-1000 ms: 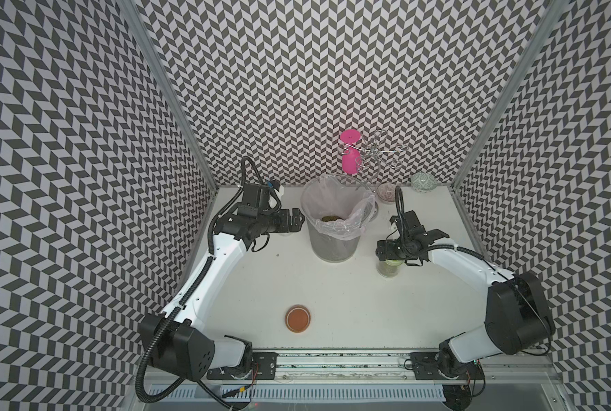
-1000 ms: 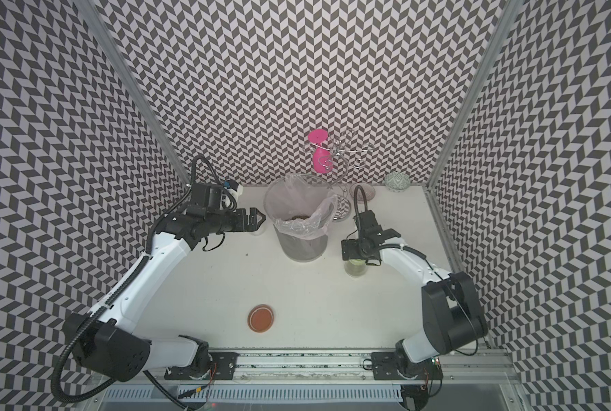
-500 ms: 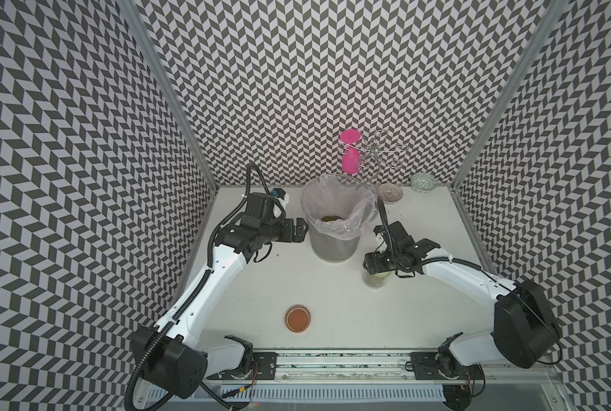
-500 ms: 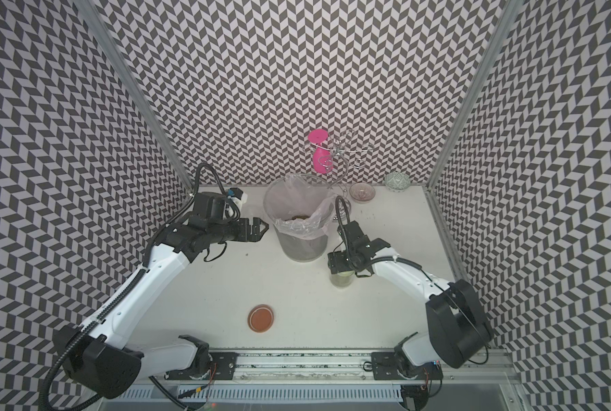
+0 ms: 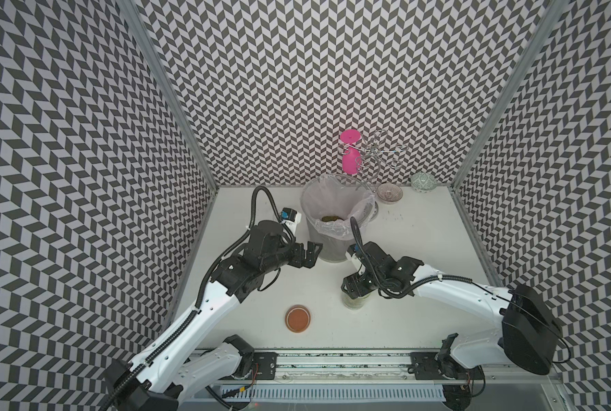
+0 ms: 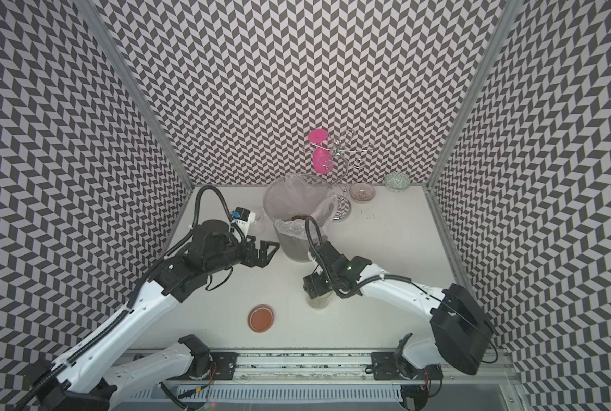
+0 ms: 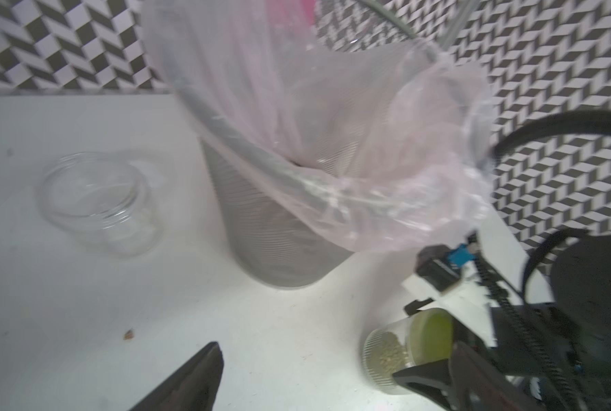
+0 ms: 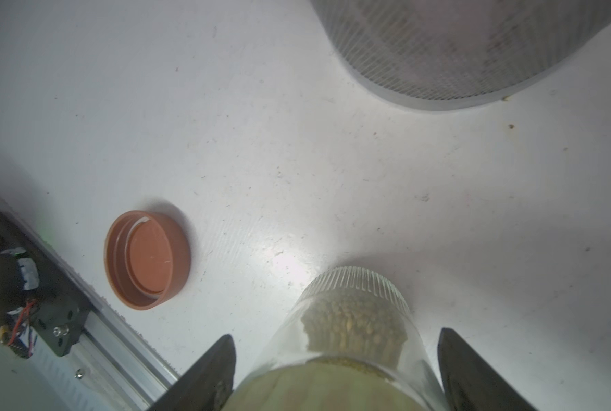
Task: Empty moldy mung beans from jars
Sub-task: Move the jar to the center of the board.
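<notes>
A clear jar with a pale green lid is held tilted in front of the bin, with mung beans in its lower part. My right gripper comes down from above and is shut on its lid end. I cannot tell whether the base touches the table. My left gripper hangs open and empty by the bin's front left side. An empty, lidless jar stands left of the bin. The orange-brown lid lies upside down near the front.
The grey bin with a clear liner stands at the middle back, with a heap of beans inside. Behind it are a pink bottle, a wire stand and two small bowls. The rail runs along the front edge.
My right gripper has carried the green-lidded jar from right of the bin toward the front and left. My left gripper has moved toward the front beside the bin, still open.
</notes>
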You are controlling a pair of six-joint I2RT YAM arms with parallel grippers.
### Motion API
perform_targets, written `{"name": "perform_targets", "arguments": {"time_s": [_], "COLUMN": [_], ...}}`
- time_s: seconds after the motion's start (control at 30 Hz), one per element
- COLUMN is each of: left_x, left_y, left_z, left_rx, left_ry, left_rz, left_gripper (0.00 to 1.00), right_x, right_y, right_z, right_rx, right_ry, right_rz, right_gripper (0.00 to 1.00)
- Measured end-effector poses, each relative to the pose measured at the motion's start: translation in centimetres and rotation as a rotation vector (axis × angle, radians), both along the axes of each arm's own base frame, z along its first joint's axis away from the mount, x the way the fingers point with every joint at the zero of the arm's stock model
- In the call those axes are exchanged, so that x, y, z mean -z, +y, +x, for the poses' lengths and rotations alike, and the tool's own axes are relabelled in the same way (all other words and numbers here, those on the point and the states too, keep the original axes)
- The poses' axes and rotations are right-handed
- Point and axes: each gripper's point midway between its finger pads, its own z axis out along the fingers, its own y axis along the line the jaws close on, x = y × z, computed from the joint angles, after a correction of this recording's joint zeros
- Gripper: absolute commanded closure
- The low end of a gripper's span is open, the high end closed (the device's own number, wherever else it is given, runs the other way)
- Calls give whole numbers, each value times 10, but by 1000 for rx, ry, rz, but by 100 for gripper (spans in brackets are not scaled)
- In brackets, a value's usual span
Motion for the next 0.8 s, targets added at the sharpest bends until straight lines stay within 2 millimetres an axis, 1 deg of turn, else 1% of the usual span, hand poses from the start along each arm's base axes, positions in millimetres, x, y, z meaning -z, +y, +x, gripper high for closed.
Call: {"name": "perform_targets", "arguments": {"time_s": [0.03,0.1,0.17,0.23,0.3,0.4,0.5,0.57,0.63,0.7,0.8], "left_x": [-1,0,5,10,15,20,23,26,34,45,62], "left_y": [-6,-14,-17,-18,-21,-29,-45,-55,-62,-68,-76], "left_z": [-8,-22,-31,-37,-40,-45,-54,-59,-62,-63,-64], "left_rx": [24,59,74,79,84,102,156,198,233,260,296], "left_ry": [-16,-40,-56,-59,-55,-58,-69,-83,-90,-83,-75], "left_rz": [-14,-41,-53,-61,-66,-70,-76,-88,-91,-82,-64], "left_gripper": [0,0,0,1,0,0,0,0,0,0,0], "right_x": [0,0,-2,-10,-24,-55,-82,-99,-108,-109,-104], "right_y": [4,9,12,13,13,15,10,2,-10,-25,-55], "right_z": [-3,-8,-13,-17,-18,-18,-17,-17,-18,-17,-9], "right_rx": [-9,-23,-38,-47,-52,-55,-34,-11,16,53,139], "right_ry": [-2,-5,-9,-19,-42,-104,-164,-212,-253,-277,-303], "right_rz": [8,23,44,74,114,201,260,293,324,342,355], "right_gripper": [6,1,1,1,1,1,1,1,1,1,1]}}
